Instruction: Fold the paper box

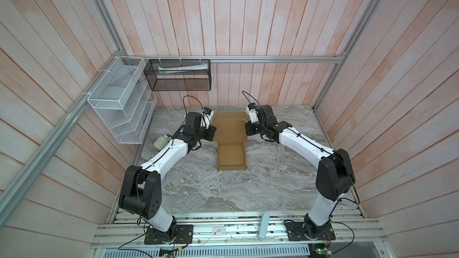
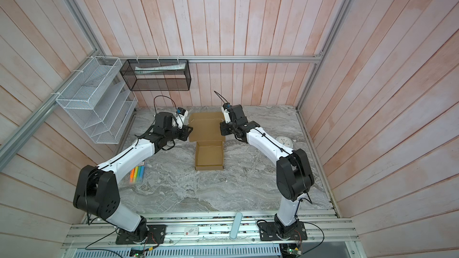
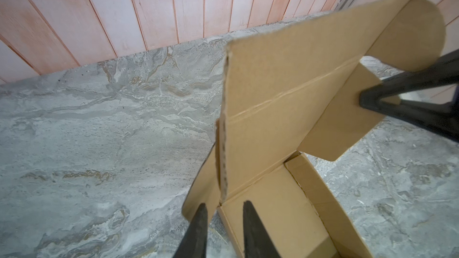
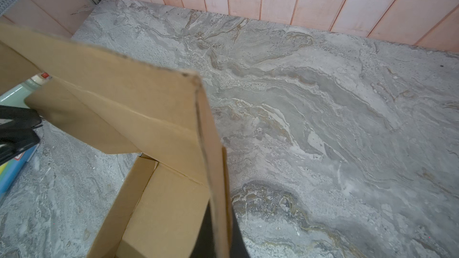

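The paper box [image 1: 230, 142] sits mid-table toward the back wall, between the two arms. Its shallow tray lies flat on the table [image 1: 198, 184] and its lid stands up behind it. A white wire rack [image 1: 119, 100] and a black mesh basket [image 1: 178, 75] hang on the plank wall. A pale bar [image 1: 263, 225] lies on the front rail. All three are well apart from the box. A pale green bottle [image 1: 161, 142] lies just beside the left arm.

The box is plain brown corrugated card with scored fold lines, and one flap has a rounded end. The table has a grey, veined stone look, and the wall is pink-white boards.

The right gripper [image 4: 219, 234] is clamped on the lid's side edge, with a black finger on each face of the card. The left gripper [image 3: 224, 206] has its fingers parted wider than the card. They straddle the low corner of the lid's side flap where it meets the tray.

A pack of coloured pens [image 2: 137, 173] under the left arm and a round white dial [image 2: 285, 142] beside the right forearm show in a top view only. The same goes for the bottle, since the arms cover these things elsewhere. The right wrist view catches the bottle and the pens behind the lid. Only the wrist views show the card's fluted edge and where the fingers sit.
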